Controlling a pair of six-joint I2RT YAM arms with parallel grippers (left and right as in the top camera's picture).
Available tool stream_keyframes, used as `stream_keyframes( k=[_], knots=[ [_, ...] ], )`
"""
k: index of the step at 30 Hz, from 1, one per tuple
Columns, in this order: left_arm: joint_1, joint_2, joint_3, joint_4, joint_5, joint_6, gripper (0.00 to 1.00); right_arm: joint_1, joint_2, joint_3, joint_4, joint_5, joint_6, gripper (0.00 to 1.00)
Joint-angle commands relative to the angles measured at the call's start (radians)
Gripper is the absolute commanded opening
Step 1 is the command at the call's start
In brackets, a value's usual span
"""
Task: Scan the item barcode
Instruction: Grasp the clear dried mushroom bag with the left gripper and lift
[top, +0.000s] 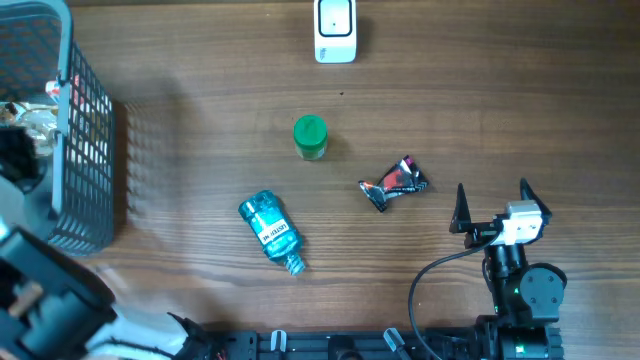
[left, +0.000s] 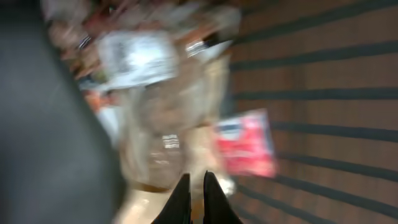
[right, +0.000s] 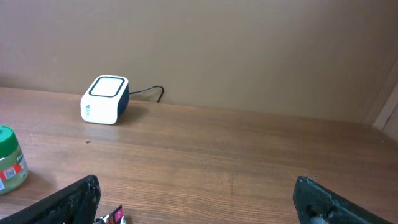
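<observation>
Item: clear crinkly packet (left: 155, 112) inside wire basket (top: 90, 130); likely light, soft, slippery film; pinch loose edge. Fingers of left gripper (left: 198, 199) pressed together, hold unclear; right gripper (top: 492, 195) spread wide.

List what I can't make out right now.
- Left wrist view: motion blur; whether the shut left gripper pinches anything is unclear.
- Overhead: the basket contents are cut off by the left edge.
- Overhead: any barcode on the blue bottle is too small to find.
</observation>
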Motion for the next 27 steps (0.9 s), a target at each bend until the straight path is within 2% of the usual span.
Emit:
stream_keyframes(
  k=[1, 4, 5, 7, 8, 9, 10, 16, 18, 27],
  knots=[
    [0.033, -0.168, 0.049, -0.027, 0.014, 0.006, 0.04, 0.007, -0.004, -0.001, 0.002, 0.006, -0.009, 1.0],
    [0.039, -0.217, 0.05, -0.05, -0.011, 0.01, 0.04, 0.007, -0.004, -0.001, 0.002, 0.006, -0.009, 1.0],
    [0.039, -0.215, 0.05, -0.071, -0.018, 0.01, 0.07, 0.007, -0.004, -0.001, 0.002, 0.006, -0.009, 1.0],
    [0.037, -0.19, 0.05, -0.105, -0.038, 0.011, 0.59, 0.007, -0.004, -0.001, 0.002, 0.006, -0.009, 1.0],
    [0.035, -0.171, 0.05, -0.108, -0.049, 0.015, 0.75, 0.007, -0.004, -0.001, 0.002, 0.006, -0.009, 1.0],
    [0.035, -0.151, 0.05, -0.106, -0.056, 0.02, 0.83, 0.007, -0.004, -0.001, 0.002, 0.006, -0.009, 1.0],
    [0.035, -0.124, 0.05, -0.103, -0.07, 0.024, 1.0, 0.007, -0.004, -0.001, 0.002, 0.006, -0.009, 1.0],
    [0.015, 0.04, 0.05, -0.055, -0.123, 0.039, 1.0, 0.007, -0.004, -0.001, 0.002, 0.006, -0.009, 1.0],
    [-0.009, 0.099, 0.05, -0.021, -0.123, 0.085, 1.0, 0.007, -0.004, -0.001, 0.002, 0.006, -0.009, 1.0],
    [-0.073, 0.235, 0.05, 0.061, -0.171, 0.141, 1.0, 0.007, -0.004, 0.0, 0.002, 0.006, -0.009, 1.0]
  ],
)
